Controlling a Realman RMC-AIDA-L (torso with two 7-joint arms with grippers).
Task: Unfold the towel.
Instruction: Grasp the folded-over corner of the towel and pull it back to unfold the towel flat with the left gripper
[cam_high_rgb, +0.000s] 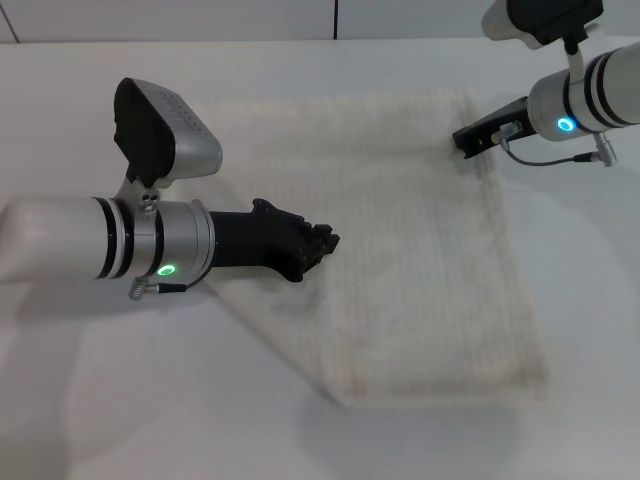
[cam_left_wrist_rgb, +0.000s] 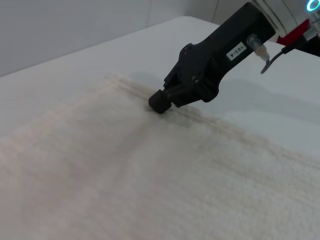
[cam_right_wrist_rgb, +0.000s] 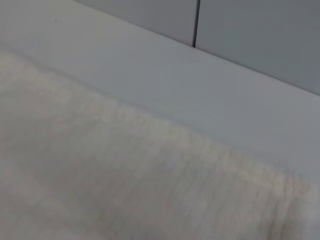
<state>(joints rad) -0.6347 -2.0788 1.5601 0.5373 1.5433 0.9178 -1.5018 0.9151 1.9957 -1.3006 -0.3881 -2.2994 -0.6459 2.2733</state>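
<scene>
The cream-white towel (cam_high_rgb: 400, 250) lies on the white table, its front left corner folded in, with hemmed edges. My left gripper (cam_high_rgb: 328, 243) hovers over the towel's left-middle part, fingers together, holding nothing I can see. My right gripper (cam_high_rgb: 463, 140) is at the towel's far right corner. In the left wrist view, the right gripper (cam_left_wrist_rgb: 159, 103) has its fingers together, with the tip touching the towel's hemmed edge (cam_left_wrist_rgb: 210, 122). I cannot tell whether cloth is pinched. The right wrist view shows only the towel (cam_right_wrist_rgb: 125, 175), and the table and grey wall beyond it.
The white table (cam_high_rgb: 100, 400) surrounds the towel on all sides. A grey wall with a dark seam (cam_right_wrist_rgb: 196, 22) stands behind the table's far edge. A cable (cam_high_rgb: 545, 160) hangs under the right wrist.
</scene>
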